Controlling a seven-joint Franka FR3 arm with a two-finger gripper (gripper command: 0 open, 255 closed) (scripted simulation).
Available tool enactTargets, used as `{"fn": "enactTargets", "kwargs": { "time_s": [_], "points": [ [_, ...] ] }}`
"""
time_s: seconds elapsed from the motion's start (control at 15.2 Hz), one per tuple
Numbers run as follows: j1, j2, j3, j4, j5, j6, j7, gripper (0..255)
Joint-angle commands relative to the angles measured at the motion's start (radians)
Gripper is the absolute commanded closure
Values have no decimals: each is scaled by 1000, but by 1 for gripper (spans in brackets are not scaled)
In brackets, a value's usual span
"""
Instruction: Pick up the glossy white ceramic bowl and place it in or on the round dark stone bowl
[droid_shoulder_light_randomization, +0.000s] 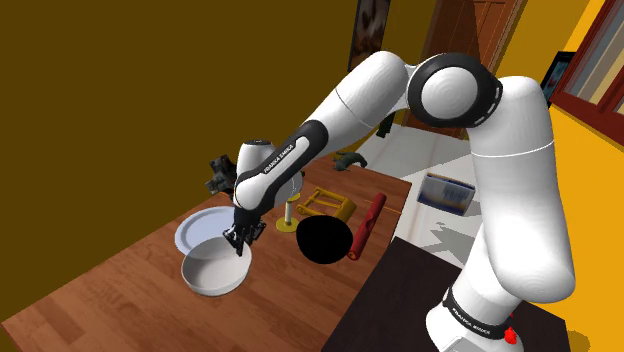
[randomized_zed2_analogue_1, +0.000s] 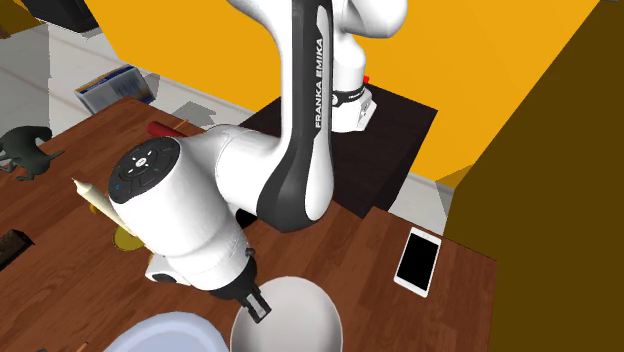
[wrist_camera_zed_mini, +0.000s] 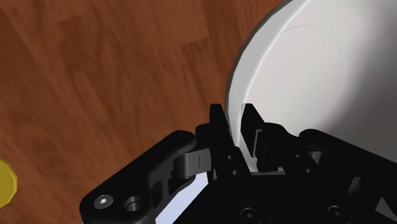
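Note:
The glossy white bowl (droid_shoulder_light_randomization: 213, 271) sits near the wooden table's front, close to the shoulder view's left. My black gripper (droid_shoulder_light_randomization: 238, 240) comes down on its rim on the side nearest the arm. In the wrist view the gripper (wrist_camera_zed_mini: 234, 125) is shut on the white bowl's (wrist_camera_zed_mini: 299, 70) rim, one finger inside the wall and one outside. The second exterior view has the same gripper (randomized_zed2_analogue_1: 256, 303) at the white bowl's (randomized_zed2_analogue_1: 292, 318) edge. The round dark bowl (droid_shoulder_light_randomization: 325, 241) stands to the right of the white one in the shoulder view, apart from it. Whether the white bowl is off the table I cannot tell.
A pale blue plate (droid_shoulder_light_randomization: 200, 229) lies just behind the white bowl. Near the dark bowl are a red cylinder (droid_shoulder_light_randomization: 368, 224), a yellow rack (droid_shoulder_light_randomization: 326, 204) and a candle holder (droid_shoulder_light_randomization: 288, 216). A white-edged phone (randomized_zed2_analogue_1: 417, 262) lies near the table edge. The dark stand (droid_shoulder_light_randomization: 420, 300) is at lower right.

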Motion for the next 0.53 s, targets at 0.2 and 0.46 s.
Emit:
{"fn": "enactTargets", "kwargs": {
  "time_s": [0.2, 0.46],
  "points": [
    [-2, -55, 0, -3, -1, -51, 9, 255],
    [-3, -95, 0, -2, -2, -92, 16, 255]
  ]
}}
